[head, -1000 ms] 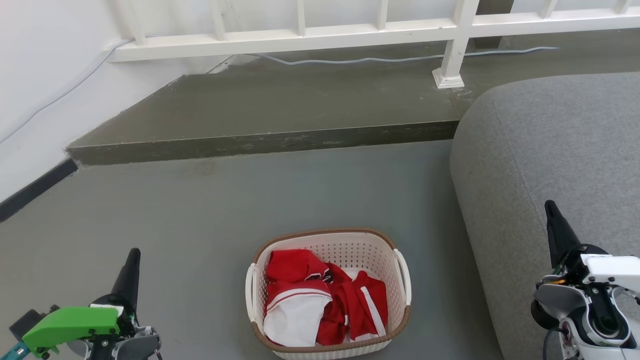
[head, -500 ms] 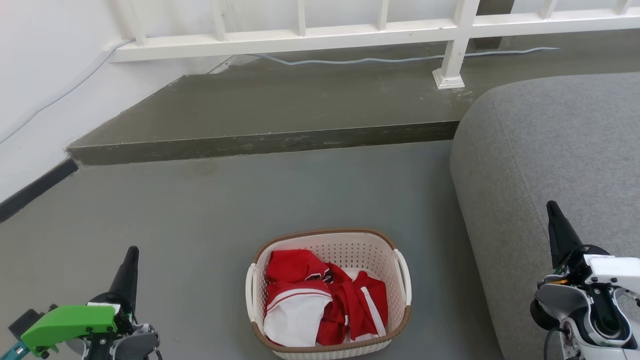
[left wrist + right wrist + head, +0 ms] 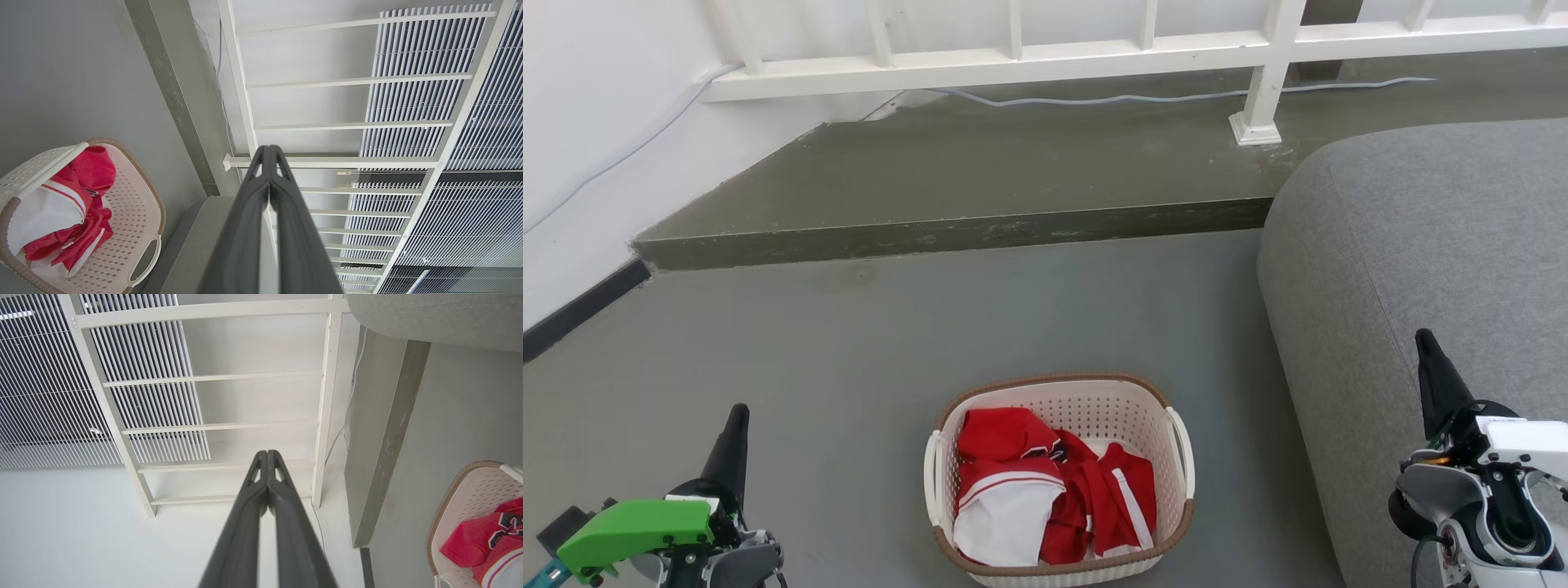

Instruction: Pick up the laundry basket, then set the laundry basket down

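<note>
The laundry basket (image 3: pixel 1152 425) stands on the grey floor at the lower middle of the head view, cream-white and perforated with a brown rim, white side handles and red-and-white clothes (image 3: pixel 1045 490) inside. The left wrist view shows the basket (image 3: pixel 135 212) at lower left, and the right wrist view catches its corner (image 3: pixel 461 490) at lower right. My left gripper (image 3: pixel 739 412) is shut, well to the basket's left and apart from it; its fingers (image 3: pixel 269 149) press together. My right gripper (image 3: pixel 1423 336) is shut too, off to the basket's right over the grey sofa, fingers (image 3: pixel 267 453) touching.
A grey sofa (image 3: pixel 1421 237) fills the right side, close beside the basket. A raised dark step (image 3: pixel 980 180) runs across behind, with a white railing (image 3: pixel 1029 57), its post (image 3: pixel 1262 98) and a pale cable (image 3: pixel 1160 96) on it. A white wall (image 3: pixel 596 122) stands at left.
Both grippers shifted only slightly in the head view. The basket has stayed in place.
</note>
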Robot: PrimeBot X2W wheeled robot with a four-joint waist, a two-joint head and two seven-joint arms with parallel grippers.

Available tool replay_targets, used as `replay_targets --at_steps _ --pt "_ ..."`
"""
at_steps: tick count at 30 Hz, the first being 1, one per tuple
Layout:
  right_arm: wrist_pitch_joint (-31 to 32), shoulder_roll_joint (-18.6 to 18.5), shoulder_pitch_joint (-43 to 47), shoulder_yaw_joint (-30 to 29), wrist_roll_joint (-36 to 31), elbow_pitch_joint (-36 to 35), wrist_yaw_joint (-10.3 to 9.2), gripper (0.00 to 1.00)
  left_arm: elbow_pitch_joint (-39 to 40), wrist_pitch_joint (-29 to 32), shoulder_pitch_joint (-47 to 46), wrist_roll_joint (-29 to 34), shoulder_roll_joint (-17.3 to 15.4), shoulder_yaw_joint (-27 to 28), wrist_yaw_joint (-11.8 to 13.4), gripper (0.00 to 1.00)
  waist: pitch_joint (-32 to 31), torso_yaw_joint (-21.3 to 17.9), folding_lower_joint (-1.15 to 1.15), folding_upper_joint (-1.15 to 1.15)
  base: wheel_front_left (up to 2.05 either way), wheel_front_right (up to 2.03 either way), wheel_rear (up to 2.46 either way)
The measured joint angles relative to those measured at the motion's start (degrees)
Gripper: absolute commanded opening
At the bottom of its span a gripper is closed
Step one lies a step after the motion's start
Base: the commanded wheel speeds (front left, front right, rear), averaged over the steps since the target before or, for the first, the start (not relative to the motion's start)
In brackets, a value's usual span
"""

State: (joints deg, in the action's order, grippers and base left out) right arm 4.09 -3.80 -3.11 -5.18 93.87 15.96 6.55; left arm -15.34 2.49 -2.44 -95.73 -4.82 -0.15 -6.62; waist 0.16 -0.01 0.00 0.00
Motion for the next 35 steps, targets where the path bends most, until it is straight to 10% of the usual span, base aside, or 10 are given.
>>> replay_targets --at_steps 35 --pt "0.1 0.0 0.0 -0.1 0.0 0.2 0.15 0.0 -0.5 0.3 -0.2 0.0 0.0 0.1 -0.3 0.0 0.0 0.0 0.0 0.0 0.0 0.0 0.0"
